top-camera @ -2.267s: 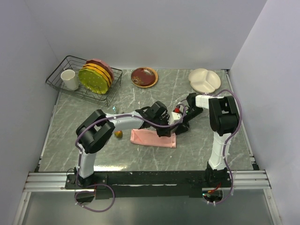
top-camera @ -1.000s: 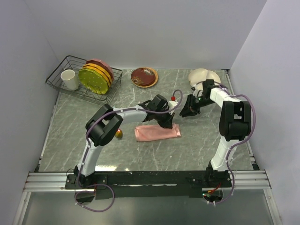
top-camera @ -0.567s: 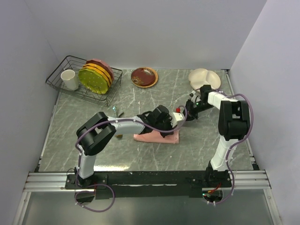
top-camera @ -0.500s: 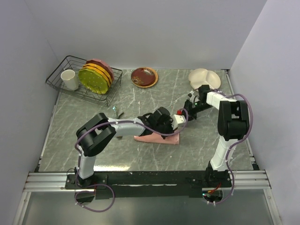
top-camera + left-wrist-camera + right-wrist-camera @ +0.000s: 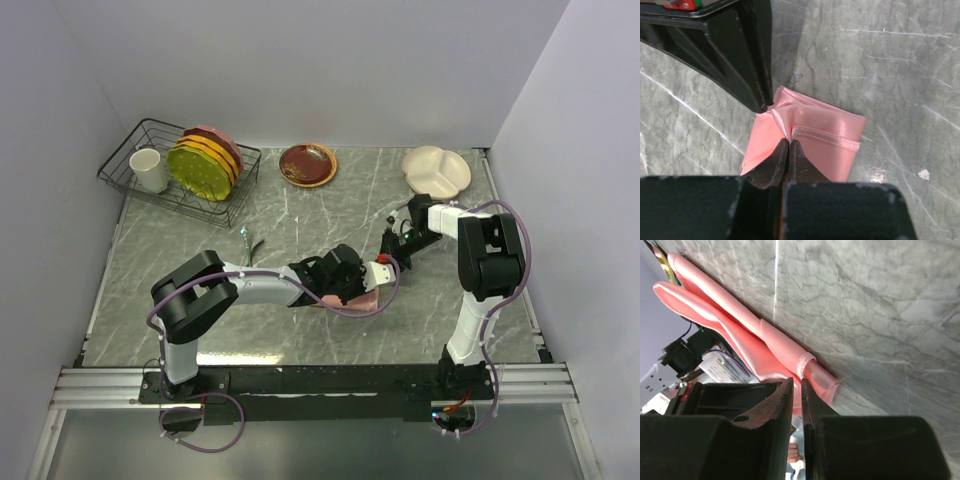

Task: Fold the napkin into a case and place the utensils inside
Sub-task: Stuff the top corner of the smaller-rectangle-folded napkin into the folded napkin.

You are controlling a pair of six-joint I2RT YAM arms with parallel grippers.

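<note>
Left arm lies low, stretched out over the table [image 5: 180, 280]. Left gripper [image 5: 789, 142] is fully closed, pinching a raised fold of the napkin [image 5: 827, 131], which is bunched just ahead of its fingertips. Right arm bends inward. Right gripper [image 5: 796, 384] is almost closed, nipping the napkin's corner just beyond the left fingertips.

A lab test cell: plain white walls [image 5: 300, 70] enclose a marble-look table [image 5: 180, 300].
</note>
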